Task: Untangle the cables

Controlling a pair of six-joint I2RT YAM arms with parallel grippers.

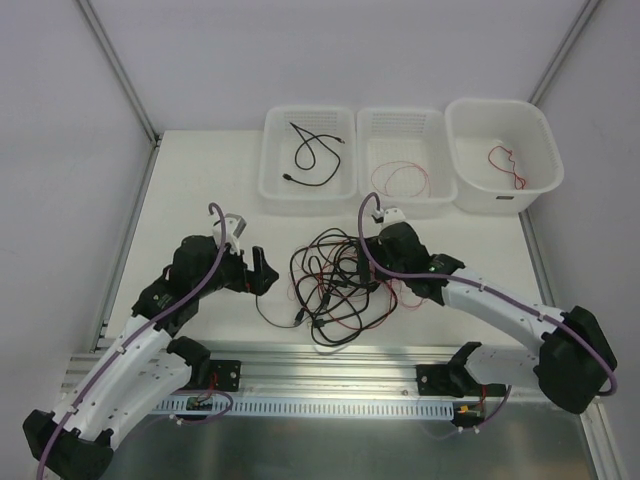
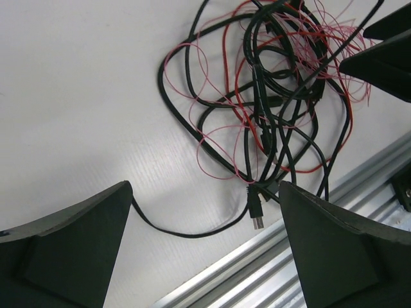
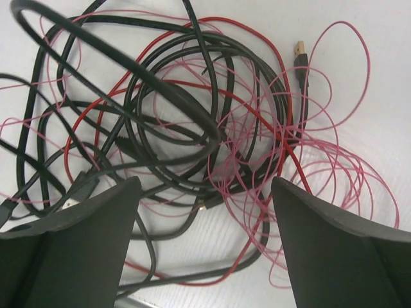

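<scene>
Just above the cables [image 3: 168, 102] hangs the right hand [image 3: 204, 189].

The cables [image 1: 335, 285] lie flat in one knotted heap, thick black cords [image 3: 173, 102] looped over and through thin red and pink wires [image 3: 334, 167]. In the top view one black strand [image 1: 270, 312] trails out of the heap toward 8 o'clock. Well apart from it lie a loose black cord [image 1: 312, 141] at 12 o'clock and two thin red wires, at 1 [image 1: 400, 166] and 2 o'clock [image 1: 508, 160].

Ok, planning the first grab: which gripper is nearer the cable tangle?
Right. The right gripper is over the cable tangle; the left gripper sits off its left edge.
</scene>
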